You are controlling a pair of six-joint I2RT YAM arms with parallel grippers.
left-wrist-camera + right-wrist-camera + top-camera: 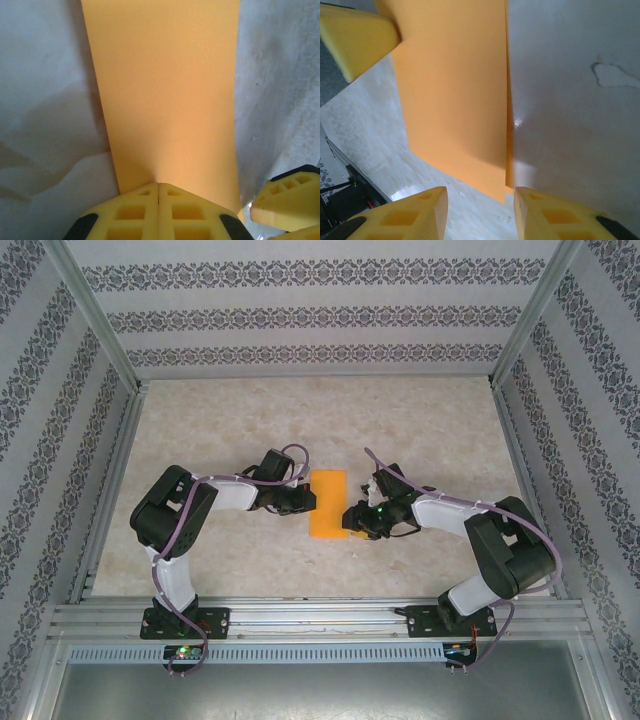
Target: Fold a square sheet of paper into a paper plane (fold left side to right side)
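The square sheet of paper [328, 502] lies on the table folded into a narrow orange rectangle. My left gripper [300, 498] is at its left long edge. In the left wrist view the yellow fingertips [158, 186] are shut together with their tips resting on the paper [165, 90]. My right gripper [352, 518] sits at the paper's near right corner. In the right wrist view it stands open [480, 192], nothing between its fingers, with the paper's corner [455, 85] just ahead of the gap. Two slightly offset layers show along that edge.
The pale speckled table [230, 430] is walled by patterned panels on three sides, with an aluminium rail [320, 620] at the near edge. One finger of the other gripper shows in each wrist view [290, 200] [355, 40], so the two grippers are close together.
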